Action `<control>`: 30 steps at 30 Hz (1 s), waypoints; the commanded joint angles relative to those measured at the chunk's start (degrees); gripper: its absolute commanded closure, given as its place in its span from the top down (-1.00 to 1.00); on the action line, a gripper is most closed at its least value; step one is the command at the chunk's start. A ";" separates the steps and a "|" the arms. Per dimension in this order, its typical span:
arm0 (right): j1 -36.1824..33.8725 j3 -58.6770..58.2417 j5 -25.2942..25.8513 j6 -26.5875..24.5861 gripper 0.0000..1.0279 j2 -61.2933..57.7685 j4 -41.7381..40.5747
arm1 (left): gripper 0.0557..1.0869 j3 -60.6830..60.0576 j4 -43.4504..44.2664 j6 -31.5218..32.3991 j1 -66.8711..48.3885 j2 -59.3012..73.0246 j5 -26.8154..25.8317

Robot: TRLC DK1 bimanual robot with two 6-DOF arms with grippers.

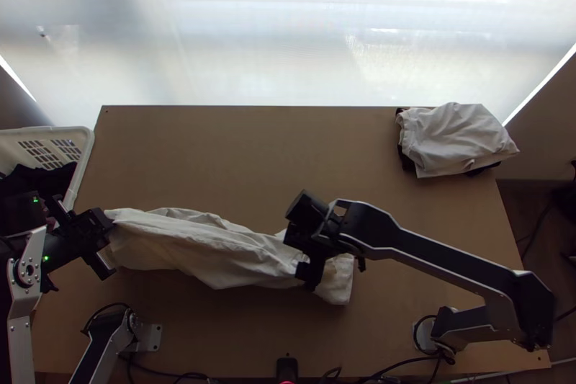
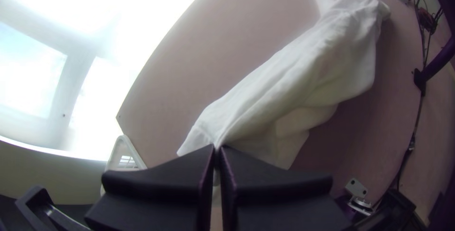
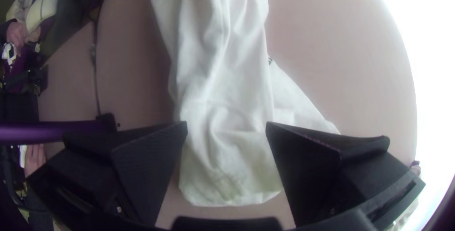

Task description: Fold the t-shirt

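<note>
A white t-shirt [image 1: 209, 247] lies as a long, wrinkled, narrow strip across the table's near half. My left gripper [image 1: 108, 229] is at its left end; in the left wrist view the gripper [image 2: 218, 152] is shut on the cloth [image 2: 294, 79], pinching one edge. Over the strip's other end is my right gripper [image 1: 306, 269]. From the right wrist view, the right gripper [image 3: 226, 129] stands open, with its fingers on either side of the shirt [image 3: 222, 69] and the rounded cloth end between them.
White folded cloth [image 1: 457, 139] rests on dark cloth at the table's far right corner. A white basket [image 1: 85, 157] with dark clothes stands at the left edge. Cables [image 1: 180, 375] run along the near edge.
</note>
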State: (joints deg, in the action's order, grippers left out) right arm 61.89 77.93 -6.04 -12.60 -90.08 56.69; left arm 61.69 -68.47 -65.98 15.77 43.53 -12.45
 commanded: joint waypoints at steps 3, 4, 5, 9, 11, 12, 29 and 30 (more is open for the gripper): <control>1.83 4.51 -0.02 1.26 0.50 -10.11 -5.80 | -0.92 0.80 0.18 -0.03 1.11 -0.37 0.14; 1.83 4.51 -0.02 1.26 0.49 -10.73 -6.15 | -0.92 0.89 0.18 -0.03 1.11 -0.37 0.14; 1.74 4.42 -0.11 1.26 0.49 -11.25 -6.50 | -0.92 0.89 0.18 -0.03 1.19 -0.29 0.14; 1.74 2.05 -0.02 1.17 0.42 -11.96 -9.40 | -0.92 1.06 0.18 -0.12 1.28 -0.29 0.23; 1.48 -0.06 -0.02 1.00 0.34 -11.96 -10.98 | -0.92 1.33 0.26 -0.12 1.28 -0.11 0.23; 1.39 -0.94 -0.02 0.82 0.28 -11.87 -11.51 | -0.92 1.41 0.26 -0.12 1.28 -0.11 0.23; 0.60 -2.17 -2.83 -4.01 -0.95 0.61 -7.20 | -0.92 3.61 0.70 -0.03 1.90 0.59 0.41; 0.07 -1.03 -2.92 -3.92 -0.95 1.75 -5.80 | -0.92 4.14 0.62 0.06 1.90 0.59 0.41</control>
State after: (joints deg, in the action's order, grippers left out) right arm 62.98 73.67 -8.45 -15.73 -94.45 46.39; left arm 64.05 -67.81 -66.19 17.47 43.97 -11.97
